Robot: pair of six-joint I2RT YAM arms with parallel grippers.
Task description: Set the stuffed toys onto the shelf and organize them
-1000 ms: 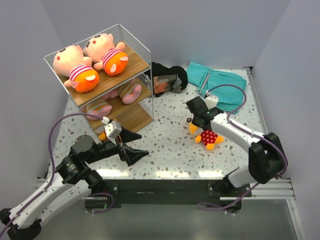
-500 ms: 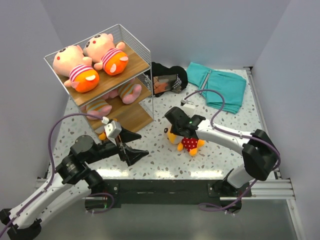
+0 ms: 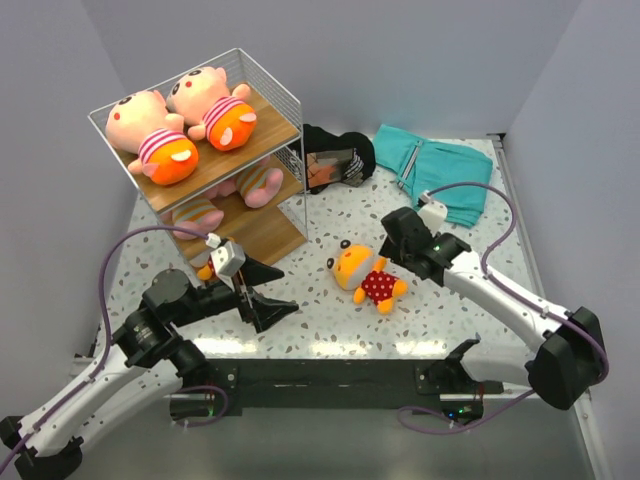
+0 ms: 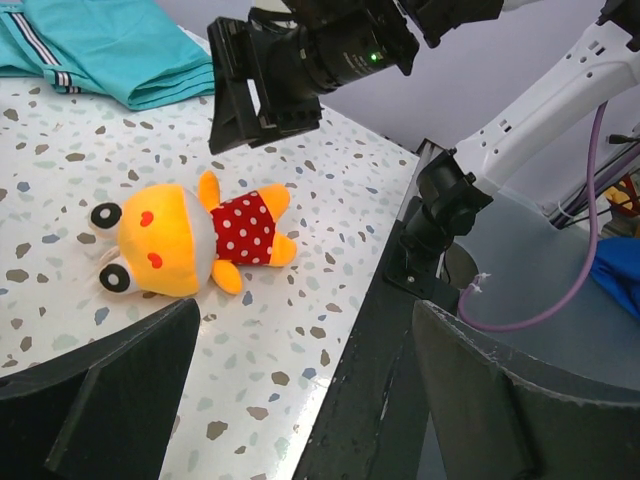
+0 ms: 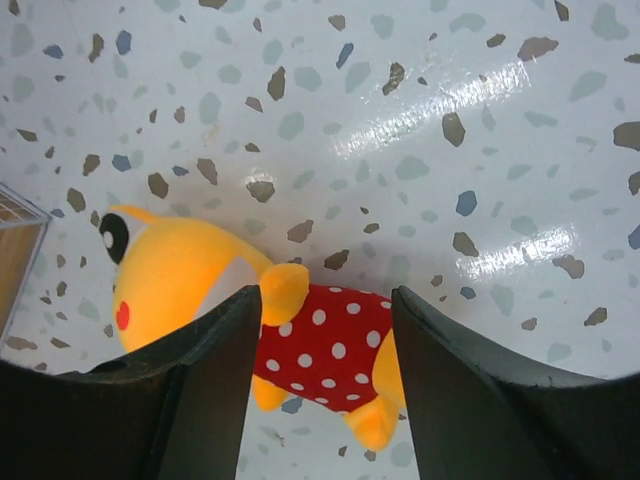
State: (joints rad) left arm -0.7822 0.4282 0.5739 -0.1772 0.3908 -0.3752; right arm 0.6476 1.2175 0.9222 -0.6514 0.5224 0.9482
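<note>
An orange-yellow stuffed toy (image 3: 367, 280) (image 4: 190, 238) (image 5: 322, 340) in a red polka-dot outfit lies on the speckled table, right of the shelf (image 3: 276, 130). My right gripper (image 3: 392, 243) (image 5: 325, 300) (image 4: 260, 108) hangs open just above it, both fingers clear of its body, not gripping. Two pink stuffed toys (image 3: 150, 138) (image 3: 214, 108) lie on the shelf's top board, and two more (image 3: 256, 182) (image 3: 199, 215) on the board below. My left gripper (image 3: 288, 290) (image 4: 305, 312) is open and holds nothing, high above the table by the shelf's front corner.
A folded teal cloth (image 3: 442, 172) (image 4: 100, 50) and a black bundle (image 3: 336, 158) lie at the back of the table. The table's dark front edge (image 4: 370, 330) runs under my left gripper. Purple cables loop off both arms.
My right gripper carried the polka-dot toy left toward the middle, opened and let it go, then drew back to the right. The left arm stayed still.
</note>
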